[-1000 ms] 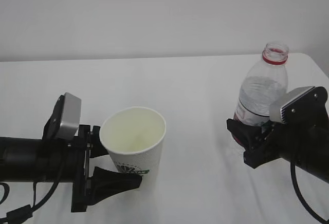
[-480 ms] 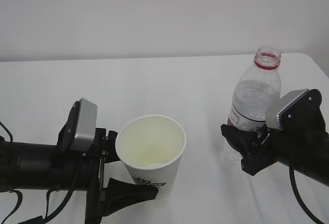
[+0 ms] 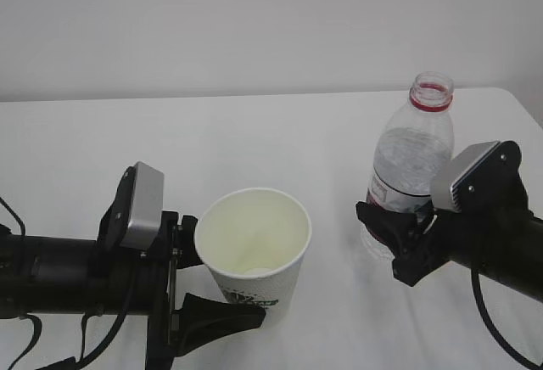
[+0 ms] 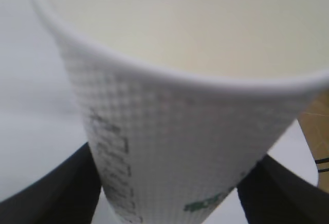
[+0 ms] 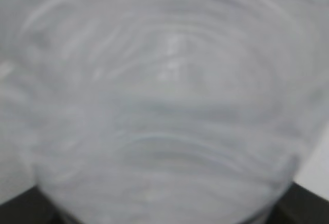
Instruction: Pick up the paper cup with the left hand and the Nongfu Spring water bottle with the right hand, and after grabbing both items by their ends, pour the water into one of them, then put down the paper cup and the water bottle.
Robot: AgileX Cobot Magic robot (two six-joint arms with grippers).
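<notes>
A white table (image 3: 280, 132) fills the scene, with a pale wall behind it. Toward the table's front left, the paper cup (image 3: 253, 255) is held upright, its long axis vertical and its open mouth facing up. The left hand (image 3: 208, 289), a black gripper with a grey camera box on top, reaches in from the left; its jaws are clamped on the cup's lower half, one finger (image 3: 219, 317) in front and the other behind. The cup's cream inside looks dry apart from a small pale patch at the bottom, too faint to identify. The left wrist view shows the cup (image 4: 180, 106) filling the frame, dimpled white wall, green lettering low down, and a dark finger (image 4: 56, 193) on each side.

To the right of the cup, well apart from it, the Nongfu Spring water bottle (image 3: 411, 166) stands nearly upright, leaning slightly left at the base, its uncapped mouth with the red neck ring pointing up. The right hand (image 3: 399, 234) grips it around the red label, jaws closed on the bottle's lower body. Clear water (image 3: 407, 154) fills the bottle up to its shoulder. The right wrist view shows blurred ribbed plastic (image 5: 164, 106), a dark fingertip in each bottom corner and a bit of white table at the right.
</notes>
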